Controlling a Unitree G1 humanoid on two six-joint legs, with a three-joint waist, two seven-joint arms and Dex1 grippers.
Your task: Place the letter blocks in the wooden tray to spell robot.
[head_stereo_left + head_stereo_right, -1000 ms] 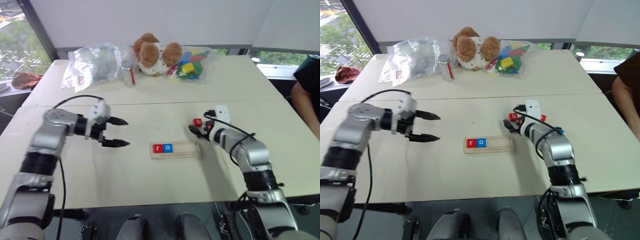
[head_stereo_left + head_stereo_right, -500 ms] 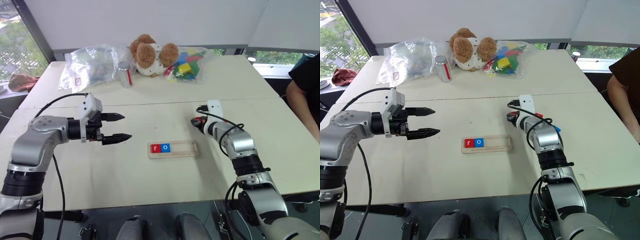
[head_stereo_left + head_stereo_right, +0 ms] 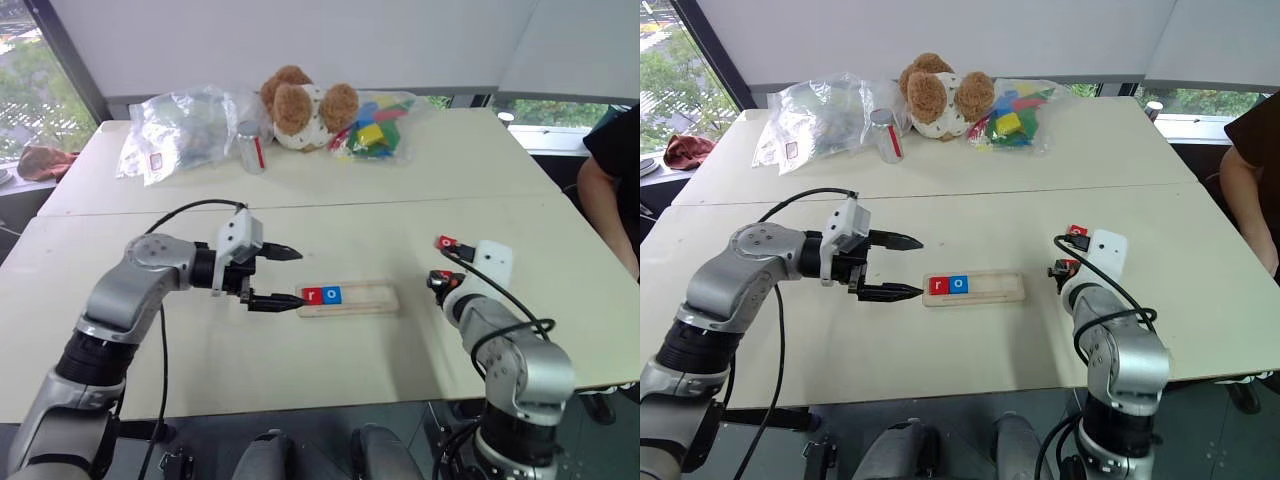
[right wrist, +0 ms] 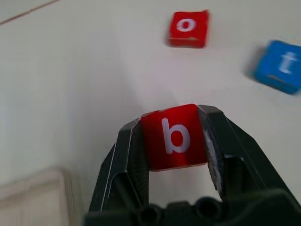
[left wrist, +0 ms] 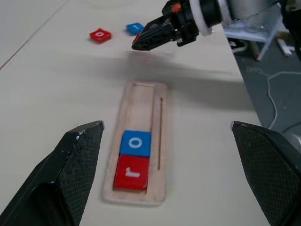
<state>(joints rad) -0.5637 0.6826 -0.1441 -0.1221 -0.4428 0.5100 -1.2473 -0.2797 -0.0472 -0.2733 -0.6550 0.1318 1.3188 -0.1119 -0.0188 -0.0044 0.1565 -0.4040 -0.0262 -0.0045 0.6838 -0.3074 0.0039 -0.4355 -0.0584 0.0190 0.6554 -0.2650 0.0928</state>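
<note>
The wooden tray (image 3: 348,298) lies lengthwise across the middle of the table (image 3: 300,370), with the red r block (image 3: 315,295) and the blue o block (image 3: 334,294) seated side by side at its left end, so the word reads from the left and the groove to their right is bare for the next three letters. The right gripper (image 4: 176,136) has its jaws clenched on the red b block (image 4: 175,135), holding it off the table to the right of the tray, letter facing up, probably so it can drop in beside the blue o. The red o block (image 4: 188,28) and the blue t block (image 4: 281,66) lie loose on the table beyond it, near each other, waiting their turn. The left gripper (image 3: 283,276) hovers at the tray's left end, jaws released and wide, holding nothing, perhaps ready to steady the tray.
</note>
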